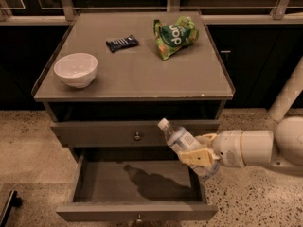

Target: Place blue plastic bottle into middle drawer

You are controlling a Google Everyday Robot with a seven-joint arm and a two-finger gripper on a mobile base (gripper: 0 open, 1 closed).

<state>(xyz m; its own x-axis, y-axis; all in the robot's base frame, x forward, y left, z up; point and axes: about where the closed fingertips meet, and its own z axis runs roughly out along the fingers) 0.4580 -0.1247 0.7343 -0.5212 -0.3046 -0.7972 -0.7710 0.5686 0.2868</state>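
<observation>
The blue plastic bottle (178,139), clear with a white cap and blue-and-white label, is tilted with its cap up and to the left. My gripper (199,151) is shut on the bottle's lower half and holds it in the air above the right part of the middle drawer (137,183). That drawer is pulled out and open, its grey floor bare except for the bottle's shadow. Its brass knob shows at the bottom edge. The arm reaches in from the right.
The closed grey drawer front (94,134) with a brass knob sits one level higher. On the cabinet top (137,74) are a white bowl (75,69), a dark snack bar (122,43) and a green snack bag (174,36). A white post (289,93) stands at right.
</observation>
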